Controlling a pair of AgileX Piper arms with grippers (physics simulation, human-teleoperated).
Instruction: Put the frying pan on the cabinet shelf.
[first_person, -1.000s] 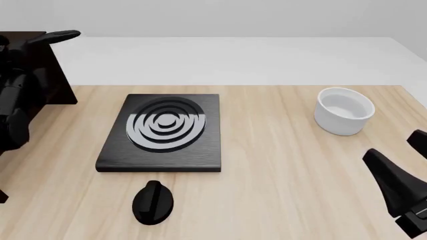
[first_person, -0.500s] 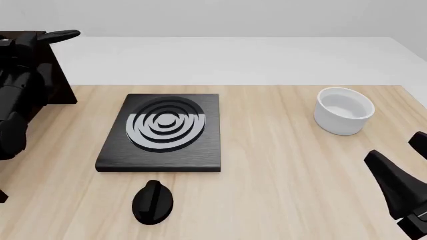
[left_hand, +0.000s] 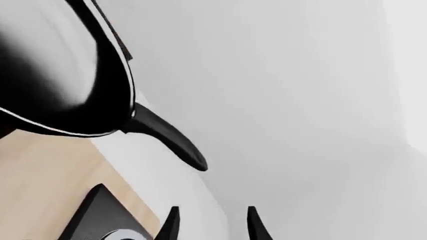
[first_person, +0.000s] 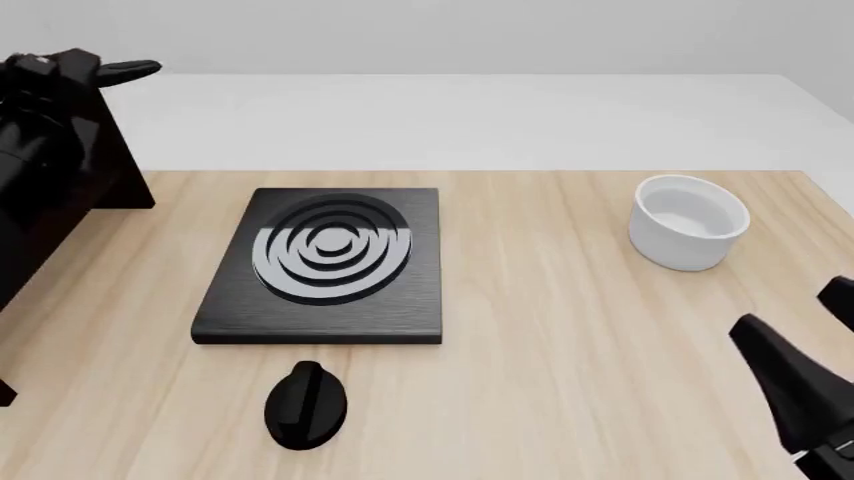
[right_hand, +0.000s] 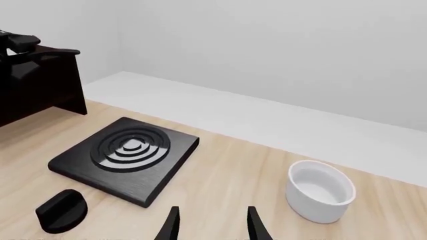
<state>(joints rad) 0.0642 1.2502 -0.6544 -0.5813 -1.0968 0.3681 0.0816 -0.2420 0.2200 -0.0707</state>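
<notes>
Light wooden tabletop (first_person: 561, 330) before plain pale-grey walls.
Frying pan (left_hand: 60, 70) up on the cabinet shelf (right_hand: 40, 82), beyond parted, empty left gripper (left_hand: 212, 225) fingertips; right gripper (right_hand: 212, 225) likewise parted, white bowl (right_hand: 320, 190) just ahead.

Left gripper (left_hand: 210, 225) raised beside the cabinet (first_person: 80, 170) at the bench's (first_person: 561, 340) far left; frying pan (left_hand: 63, 75) on the cabinet shelf just ahead of it, handle (first_person: 127, 69) projecting toward the right arm's side. Stove plate (first_person: 327, 262) on the bench below and rightward of that gripper, knob (first_person: 307, 402) nearer than the plate. Right gripper (right_hand: 210, 225) low at the near right edge; bowl (first_person: 687, 222) ahead of it, plate and knob well to its left.
</notes>
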